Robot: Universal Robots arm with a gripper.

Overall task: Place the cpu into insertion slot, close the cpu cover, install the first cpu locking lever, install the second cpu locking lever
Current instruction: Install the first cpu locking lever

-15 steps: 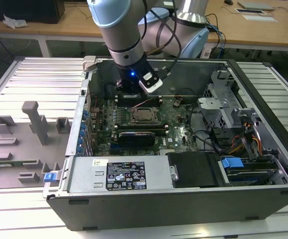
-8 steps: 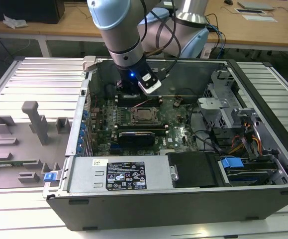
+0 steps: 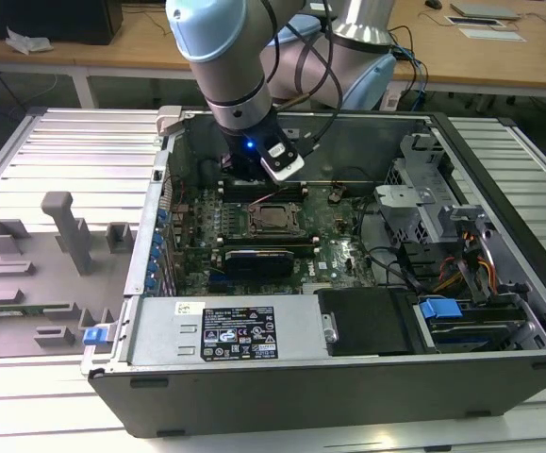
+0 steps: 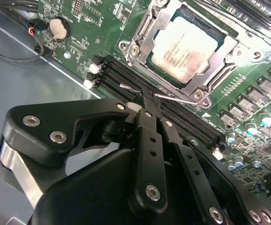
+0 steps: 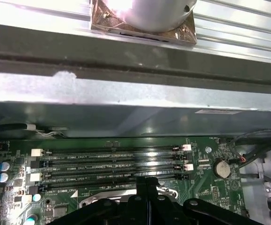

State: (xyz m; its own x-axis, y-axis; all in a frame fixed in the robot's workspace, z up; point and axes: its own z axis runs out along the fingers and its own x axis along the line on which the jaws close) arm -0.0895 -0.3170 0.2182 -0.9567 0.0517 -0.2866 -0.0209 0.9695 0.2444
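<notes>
Slatted metal tabletop; grey fixture tray lay at the exterior view's left. Open computer case stood centre, arm reaching in. Jaws were pressed together, tips at a thin wire lever beside the memory slots. Cpu sat in the insertion slot, cpu cover flat around it.

The arm comes down steeply in the exterior view, and its wrist points almost straight down with a small blue light lit near its lower end. In the second wrist view the gripper has its two black fingers pressed together, tips meeting.
</notes>
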